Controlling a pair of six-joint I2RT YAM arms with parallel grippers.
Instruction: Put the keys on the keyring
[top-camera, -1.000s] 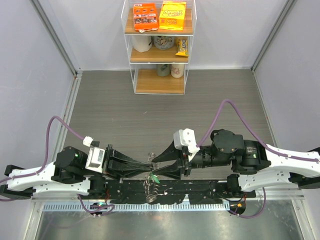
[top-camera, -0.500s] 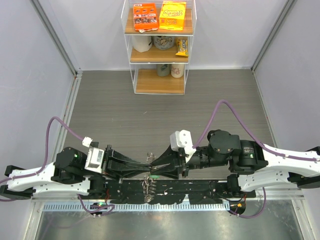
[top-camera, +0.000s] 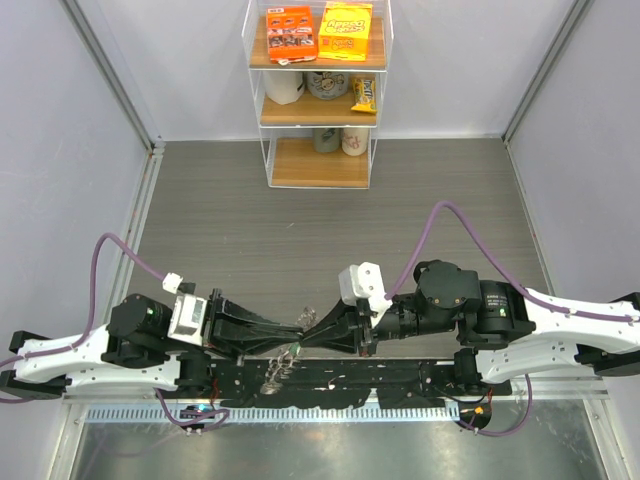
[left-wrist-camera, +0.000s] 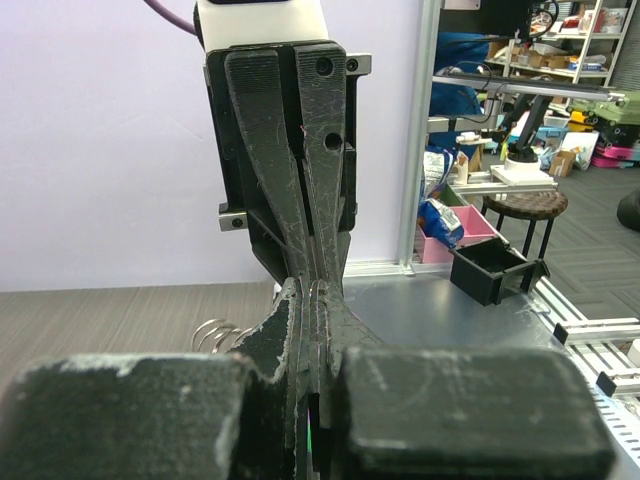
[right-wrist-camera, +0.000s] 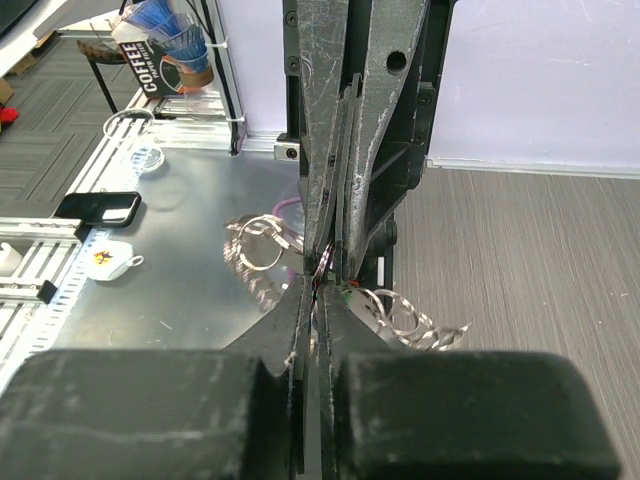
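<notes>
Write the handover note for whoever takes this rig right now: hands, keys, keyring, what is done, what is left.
Left hand: shut. Right hand: shut. The two meet tip to tip.
Keyring: hangs at the meeting tips. The right hand pinches it.
Keys: a green sliver shows at the tips, probably the green key. No other loose key is in view.
Done: ring and green key are together at the tips.
Left: I cannot tell whether the key is threaded on. Check that first, then find any other key.
</notes>
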